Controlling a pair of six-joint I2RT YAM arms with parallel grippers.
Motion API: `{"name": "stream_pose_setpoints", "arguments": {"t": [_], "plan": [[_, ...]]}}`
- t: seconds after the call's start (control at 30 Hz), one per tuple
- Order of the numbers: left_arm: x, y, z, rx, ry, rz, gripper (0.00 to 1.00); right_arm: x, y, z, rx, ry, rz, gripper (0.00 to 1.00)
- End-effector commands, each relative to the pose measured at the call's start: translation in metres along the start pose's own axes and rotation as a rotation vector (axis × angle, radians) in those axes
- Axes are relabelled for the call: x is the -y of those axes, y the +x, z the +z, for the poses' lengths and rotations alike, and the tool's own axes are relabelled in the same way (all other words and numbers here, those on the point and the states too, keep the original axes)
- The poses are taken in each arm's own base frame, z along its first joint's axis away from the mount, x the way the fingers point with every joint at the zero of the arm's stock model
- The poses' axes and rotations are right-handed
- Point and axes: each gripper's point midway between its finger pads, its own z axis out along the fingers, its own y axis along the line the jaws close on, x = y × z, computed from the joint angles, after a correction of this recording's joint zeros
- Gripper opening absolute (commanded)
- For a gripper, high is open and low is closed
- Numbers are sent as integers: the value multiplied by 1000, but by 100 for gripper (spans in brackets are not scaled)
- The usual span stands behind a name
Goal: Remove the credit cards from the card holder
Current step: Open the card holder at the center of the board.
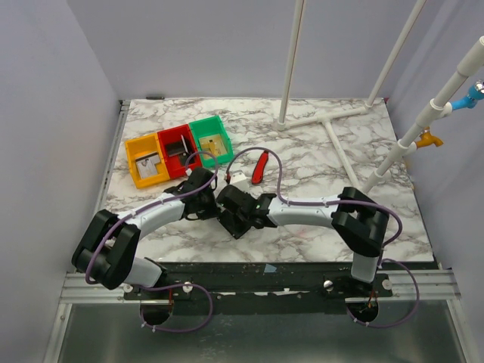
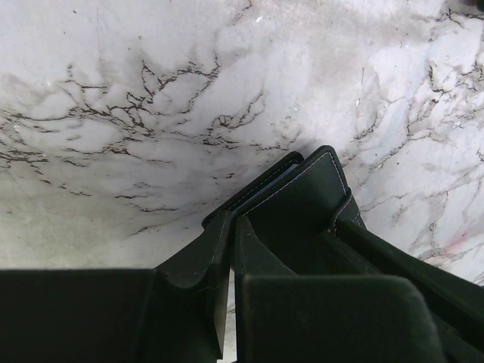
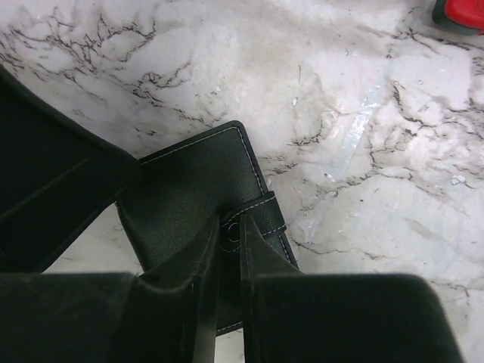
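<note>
The black card holder (image 3: 189, 189) lies folded on the marble table (image 1: 318, 174) near its middle, with white stitching along its edges. My right gripper (image 3: 231, 231) is shut on its snap strap (image 3: 266, 212), which stands pinched between the fingertips. My left gripper (image 2: 231, 223) is shut on the opposite edge of the card holder (image 2: 302, 193), fingers almost touching. In the top view both grippers (image 1: 210, 198) (image 1: 228, 204) meet tip to tip and cover the holder. The credit cards are hidden.
Orange (image 1: 146, 161), red (image 1: 177, 152) and green (image 1: 211, 141) bins stand in a row at the back left, each with small items inside. A red-and-black tool (image 1: 259, 166) lies just behind the grippers. A white pipe frame (image 1: 333, 125) stands at the back right.
</note>
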Motion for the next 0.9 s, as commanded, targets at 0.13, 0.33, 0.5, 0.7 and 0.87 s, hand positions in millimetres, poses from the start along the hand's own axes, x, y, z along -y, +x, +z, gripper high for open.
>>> {"name": "stream_pose_setpoints", "arguments": {"t": [0.13,0.33,0.5,0.7,0.87], "plan": [[-12,7,5,-26,-52,15,3,8,4,-5,-104,-182,226,1],[-12,5,4,-23,-52,21,3,16,-7,-13,-104,-279,350,1],[-6,-9,-8,21,-57,62,5,27,-22,-24,-57,-282,402,1],[9,-36,-38,106,-58,119,20,39,-39,-37,6,-256,435,1],[22,-41,-51,115,-15,135,27,45,-36,-39,5,-227,444,1]]}}
